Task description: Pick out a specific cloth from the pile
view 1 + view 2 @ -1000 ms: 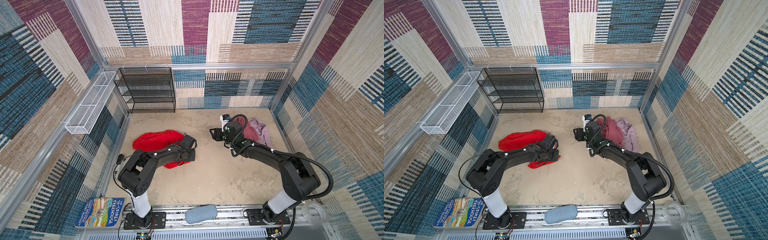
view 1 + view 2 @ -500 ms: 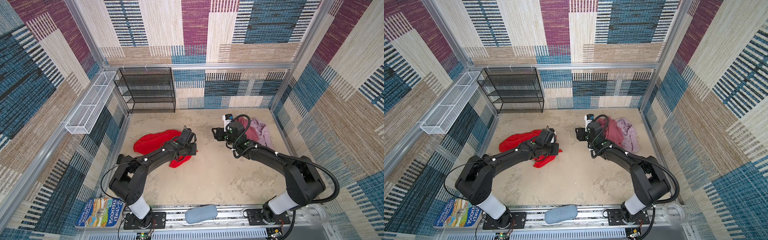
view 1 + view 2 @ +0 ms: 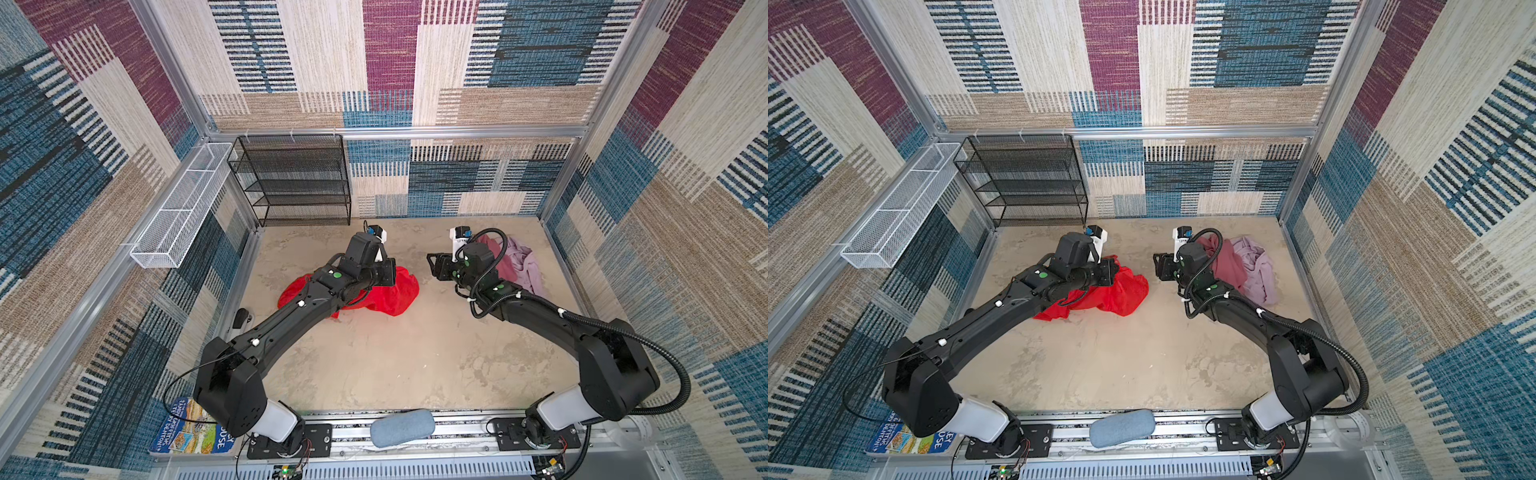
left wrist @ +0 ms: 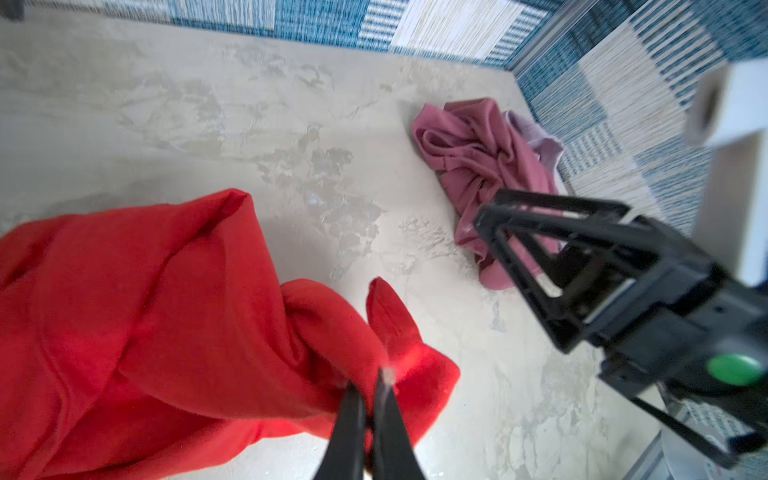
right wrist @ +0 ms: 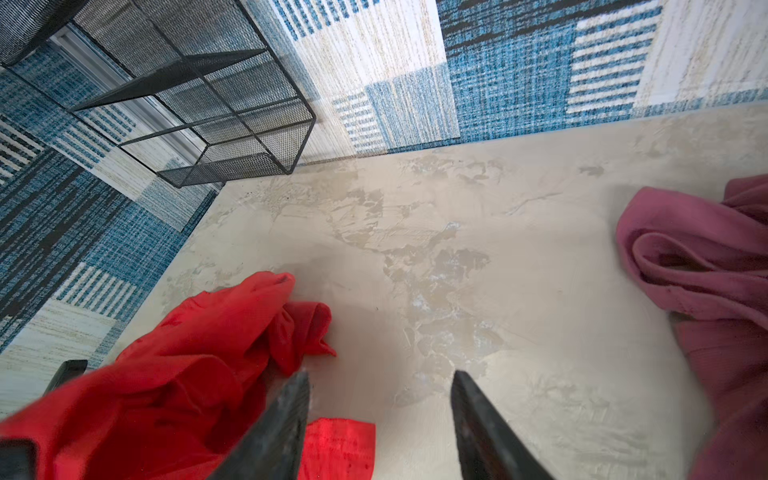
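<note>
Pinching a bunched fold of the cloth (image 4: 166, 311), my left gripper (image 4: 368, 384) is clamped tight on the red fabric. The cloth lies on the counter (image 3: 374, 353) left of the middle, well apart from the pile (image 3: 524, 266) by the right wall. My right gripper (image 5: 380, 386) hangs with its jaws apart, holding nothing. I judge the cloth light, limp and a little slick. It will drape and trail, so a gathered fold should hold better than a single edge. No label shows on it. The book (image 3: 189, 432) at the front left reads "DENTON" and "OUSE"; the rest is too small.
</note>
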Controlling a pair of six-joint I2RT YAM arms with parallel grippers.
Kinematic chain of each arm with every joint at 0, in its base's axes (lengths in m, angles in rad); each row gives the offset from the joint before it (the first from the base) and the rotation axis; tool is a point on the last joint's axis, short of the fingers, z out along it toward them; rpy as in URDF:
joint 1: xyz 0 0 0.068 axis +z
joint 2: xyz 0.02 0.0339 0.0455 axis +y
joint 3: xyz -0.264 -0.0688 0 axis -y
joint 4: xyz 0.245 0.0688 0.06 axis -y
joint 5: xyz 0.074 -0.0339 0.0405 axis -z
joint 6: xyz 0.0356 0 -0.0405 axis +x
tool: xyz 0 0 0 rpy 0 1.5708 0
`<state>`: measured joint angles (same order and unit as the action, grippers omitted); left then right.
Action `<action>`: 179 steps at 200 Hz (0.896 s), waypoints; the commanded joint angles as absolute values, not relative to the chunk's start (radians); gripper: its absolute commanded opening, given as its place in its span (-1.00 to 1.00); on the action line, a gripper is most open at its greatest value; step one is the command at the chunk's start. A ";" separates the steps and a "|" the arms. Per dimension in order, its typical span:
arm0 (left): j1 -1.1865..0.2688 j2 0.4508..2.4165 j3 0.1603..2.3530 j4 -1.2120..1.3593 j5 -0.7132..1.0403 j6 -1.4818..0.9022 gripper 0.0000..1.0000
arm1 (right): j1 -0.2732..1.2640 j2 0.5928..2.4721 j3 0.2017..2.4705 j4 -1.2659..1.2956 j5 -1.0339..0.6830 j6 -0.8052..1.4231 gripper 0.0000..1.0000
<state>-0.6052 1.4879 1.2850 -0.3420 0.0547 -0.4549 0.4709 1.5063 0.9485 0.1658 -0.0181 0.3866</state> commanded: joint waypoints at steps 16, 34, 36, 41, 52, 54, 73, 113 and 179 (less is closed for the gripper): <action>-0.593 1.445 1.328 -0.379 0.047 -0.423 -1.00 | 0.471 1.506 0.955 0.181 -0.024 0.387 0.15; -0.574 1.417 1.325 -0.381 0.047 -0.423 -1.00 | 0.471 1.511 0.961 0.178 -0.036 0.389 0.15; -0.570 1.412 1.322 -0.380 0.046 -0.423 -1.00 | 0.471 1.511 0.961 0.179 -0.036 0.388 0.15; -0.562 1.401 1.317 -0.375 0.046 -0.423 -1.00 | 0.470 1.510 0.959 0.180 -0.035 0.388 0.15; -0.541 1.378 1.298 -0.370 0.040 -0.436 -1.00 | 0.471 1.511 0.960 0.180 -0.035 0.389 0.15; -0.533 1.375 1.294 -0.369 0.040 -0.439 -1.00 | 0.472 1.511 0.961 0.179 -0.035 0.391 0.15; -0.479 1.325 1.246 -0.351 0.057 -0.460 -1.00 | 0.471 1.513 0.968 0.173 -0.038 0.393 0.15; -0.315 1.243 1.108 -0.290 0.102 -0.515 -1.00 | 0.471 1.532 0.992 0.161 -0.041 0.388 0.15; -0.178 1.176 0.992 -0.327 0.026 -0.473 -1.00 | 0.471 1.591 1.030 0.161 -0.075 0.397 0.14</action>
<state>-0.2031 1.1969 1.0134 -0.3305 0.0776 -0.4934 0.4709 1.5753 1.0149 0.1516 -0.0532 0.3885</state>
